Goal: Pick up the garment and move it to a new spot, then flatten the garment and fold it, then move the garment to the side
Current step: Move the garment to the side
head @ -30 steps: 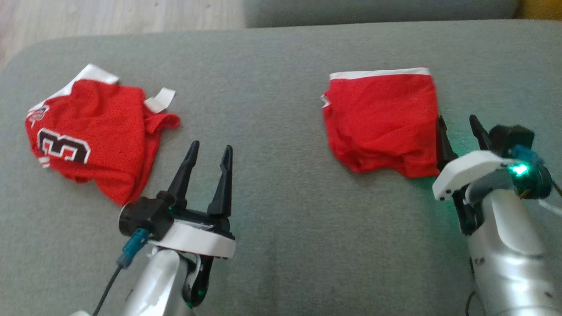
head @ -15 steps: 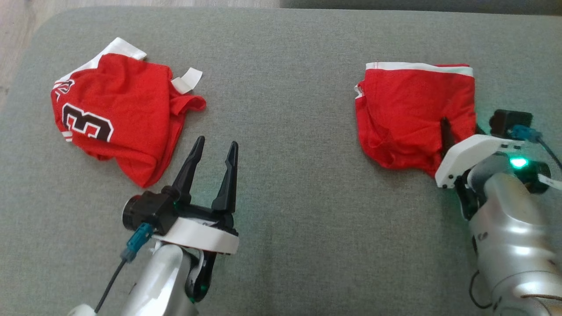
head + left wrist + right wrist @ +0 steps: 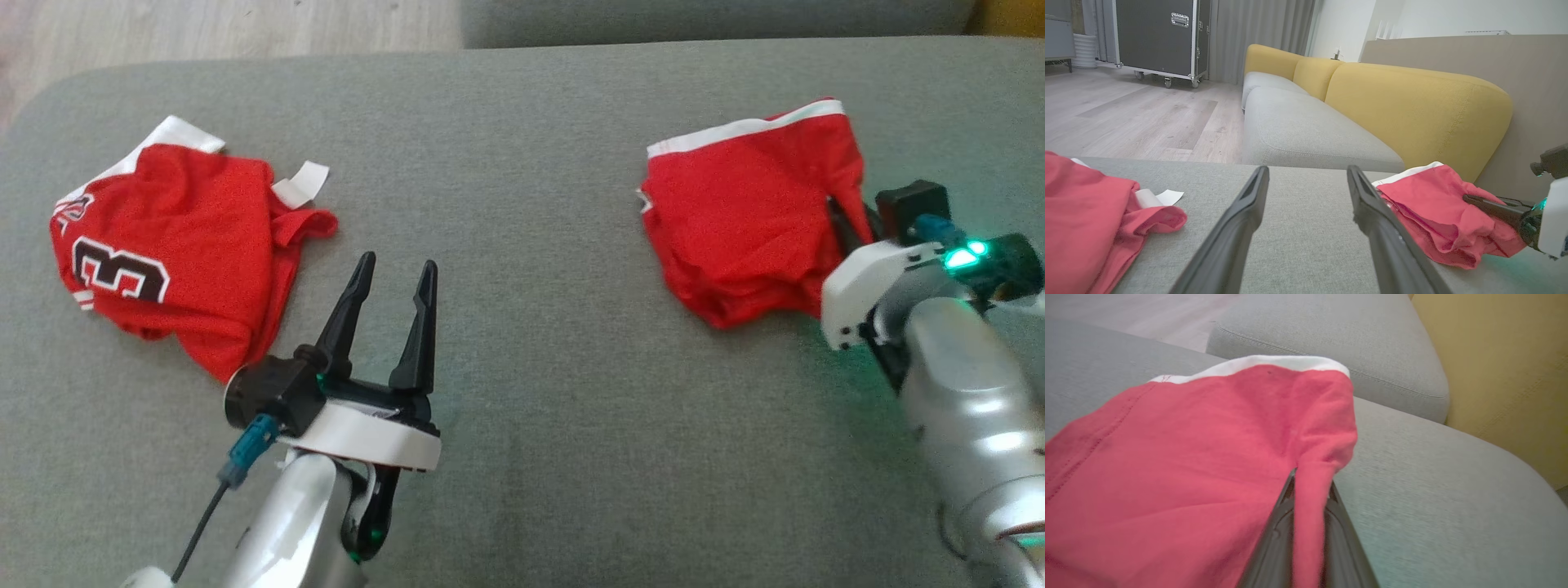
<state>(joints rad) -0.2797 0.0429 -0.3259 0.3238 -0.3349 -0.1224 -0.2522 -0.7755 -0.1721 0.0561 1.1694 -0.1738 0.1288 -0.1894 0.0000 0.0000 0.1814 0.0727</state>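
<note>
Right wrist view: garment [image 3: 1180, 457] pinched in hand [image 3: 1311, 481].

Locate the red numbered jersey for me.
In the head view the red numbered jersey lies crumpled on the grey cushion at the robot's left, just up-left of the open left gripper.

The right gripper [image 3: 1311, 477] was spread wide just beside the right edge of the red garment [image 3: 735, 237]; its fingers are now pinched together on a fold of that edge. The garment's right side is bunched and pulled up. The white band [image 3: 743, 131], level before, now slants up to the right. The head camera's framing shifted.
</note>
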